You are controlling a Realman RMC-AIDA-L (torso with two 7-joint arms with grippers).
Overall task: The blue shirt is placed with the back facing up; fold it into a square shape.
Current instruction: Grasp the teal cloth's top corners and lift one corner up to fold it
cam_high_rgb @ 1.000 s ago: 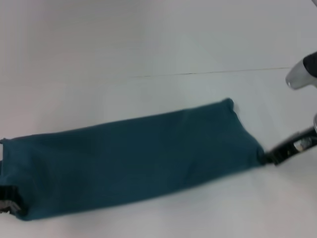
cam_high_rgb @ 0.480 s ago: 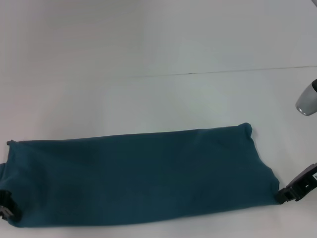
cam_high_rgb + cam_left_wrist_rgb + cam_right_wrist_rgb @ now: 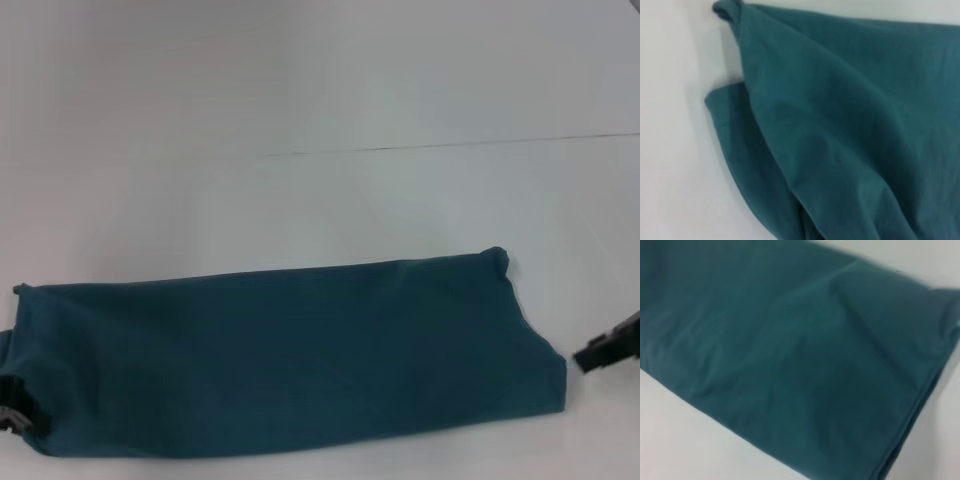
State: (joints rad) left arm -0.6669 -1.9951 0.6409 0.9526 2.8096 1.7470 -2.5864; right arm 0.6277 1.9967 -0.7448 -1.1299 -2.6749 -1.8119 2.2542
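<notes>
The blue shirt (image 3: 285,355) lies flat on the white table as a long folded band running left to right, plain side up. It fills the left wrist view (image 3: 850,130), where layered folds and an edge show, and the right wrist view (image 3: 790,355), where a stacked folded edge shows. My left gripper (image 3: 10,412) is at the band's near left corner, mostly cut off by the picture edge. My right gripper (image 3: 606,352) is just right of the band's near right corner, with a small gap between it and the cloth.
The white table (image 3: 320,90) stretches behind the shirt, with a thin dark seam line (image 3: 450,146) across it. A narrow strip of table shows in front of the shirt.
The shirt band was drawn toward me and laid flat. In the last half second my right gripper came off the near right corner and moved slightly right. The left barely moved.
</notes>
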